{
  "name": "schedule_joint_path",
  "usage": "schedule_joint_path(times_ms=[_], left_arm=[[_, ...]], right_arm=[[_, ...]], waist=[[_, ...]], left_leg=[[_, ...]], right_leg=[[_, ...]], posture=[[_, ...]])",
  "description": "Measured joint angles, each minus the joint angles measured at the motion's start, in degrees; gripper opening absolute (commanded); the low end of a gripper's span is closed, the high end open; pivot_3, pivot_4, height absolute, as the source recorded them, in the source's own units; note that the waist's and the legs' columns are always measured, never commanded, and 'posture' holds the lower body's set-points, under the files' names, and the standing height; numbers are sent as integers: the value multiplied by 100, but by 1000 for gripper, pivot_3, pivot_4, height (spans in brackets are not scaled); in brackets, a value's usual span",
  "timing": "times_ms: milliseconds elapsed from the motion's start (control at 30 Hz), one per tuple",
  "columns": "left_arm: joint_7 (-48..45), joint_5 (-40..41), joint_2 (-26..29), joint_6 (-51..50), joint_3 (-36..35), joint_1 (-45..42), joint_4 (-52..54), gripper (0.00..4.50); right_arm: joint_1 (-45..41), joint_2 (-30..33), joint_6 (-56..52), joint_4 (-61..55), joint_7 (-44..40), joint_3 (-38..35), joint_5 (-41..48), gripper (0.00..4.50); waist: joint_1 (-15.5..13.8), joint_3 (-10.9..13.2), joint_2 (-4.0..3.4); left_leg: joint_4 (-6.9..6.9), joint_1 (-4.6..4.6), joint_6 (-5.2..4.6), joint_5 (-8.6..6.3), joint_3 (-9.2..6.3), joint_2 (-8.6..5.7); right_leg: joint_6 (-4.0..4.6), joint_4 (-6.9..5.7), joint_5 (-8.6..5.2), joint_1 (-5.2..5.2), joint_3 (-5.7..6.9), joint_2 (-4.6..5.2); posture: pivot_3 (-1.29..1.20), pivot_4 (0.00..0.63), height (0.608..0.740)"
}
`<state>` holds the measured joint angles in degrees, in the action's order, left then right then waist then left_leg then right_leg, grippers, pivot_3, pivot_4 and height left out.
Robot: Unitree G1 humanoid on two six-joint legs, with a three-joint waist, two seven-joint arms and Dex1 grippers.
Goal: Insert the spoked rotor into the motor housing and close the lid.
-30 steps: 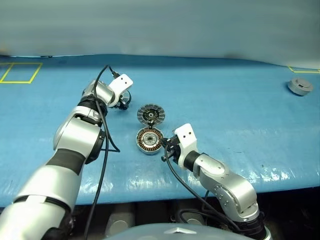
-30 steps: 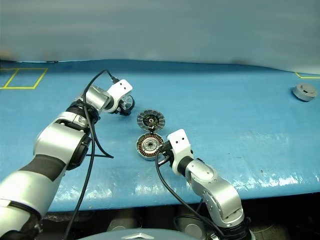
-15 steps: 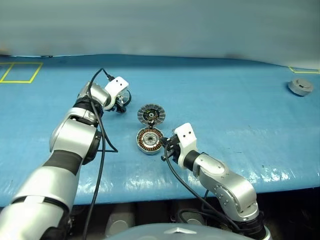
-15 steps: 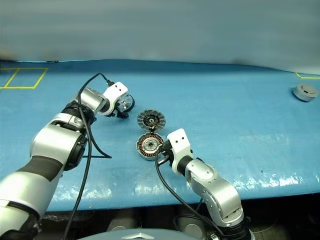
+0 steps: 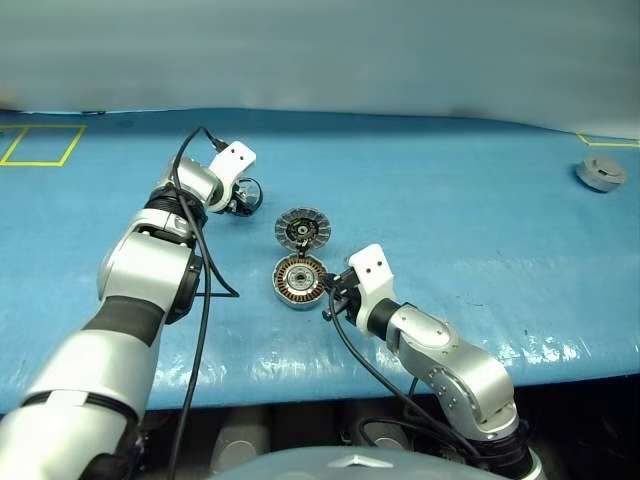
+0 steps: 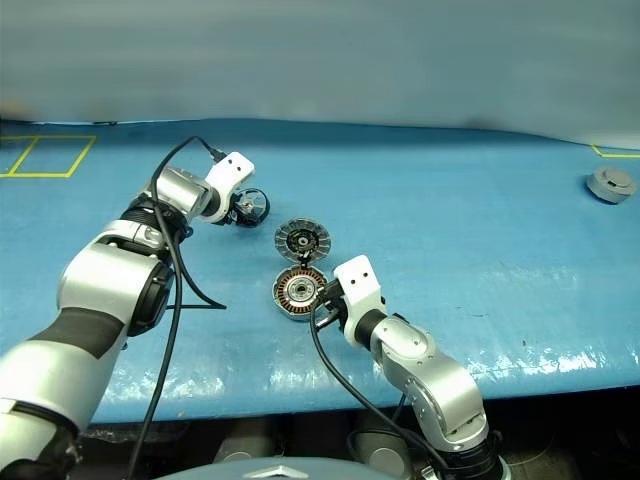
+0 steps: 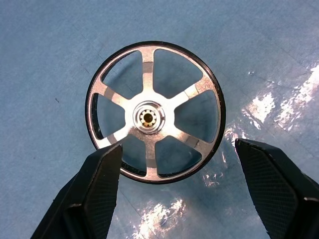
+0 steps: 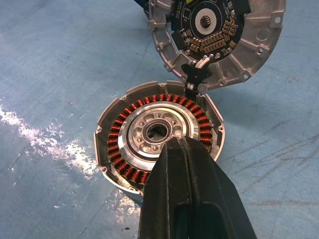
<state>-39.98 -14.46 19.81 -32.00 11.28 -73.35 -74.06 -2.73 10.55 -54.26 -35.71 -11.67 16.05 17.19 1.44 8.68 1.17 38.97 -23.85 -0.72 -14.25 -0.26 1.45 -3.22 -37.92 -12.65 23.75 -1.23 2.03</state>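
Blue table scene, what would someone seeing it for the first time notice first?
Mid-table, the open motor housing shows its copper windings, its finned lid flipped open behind it and the shut right gripper at its near edge. To its left the spoked rotor lies flat between the open left gripper fingers.

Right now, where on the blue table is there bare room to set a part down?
Bare: the wide stretch between the lid and the grey puck, and beyond the spoked rotor. Crowded: around the motor housing, where the right end effector sits.
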Motion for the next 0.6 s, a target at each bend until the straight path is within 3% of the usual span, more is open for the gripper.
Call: schedule_joint_path(times_ms=[67, 600], left_arm=[[35, 28, -3, 0, -26, 0, 0, 2367], [121, 94, -2, -3, -39, 12, 0, 2367]], right_arm=[[0, -1, 0, 0, 4, 0, 0, 0], [5, -3, -2, 0, 42, 4, 0, 0]], waist=[[-1, 0, 0], [0, 0, 0]], left_leg=[[0, 0, 0, 0, 0, 0], [0, 0, 0, 0, 0, 0]], right_leg=[[-1, 0, -1, 0, 0, 0], [-4, 0, -2, 0, 0, 0]], posture=[[0, 150, 740], [0, 150, 740]])
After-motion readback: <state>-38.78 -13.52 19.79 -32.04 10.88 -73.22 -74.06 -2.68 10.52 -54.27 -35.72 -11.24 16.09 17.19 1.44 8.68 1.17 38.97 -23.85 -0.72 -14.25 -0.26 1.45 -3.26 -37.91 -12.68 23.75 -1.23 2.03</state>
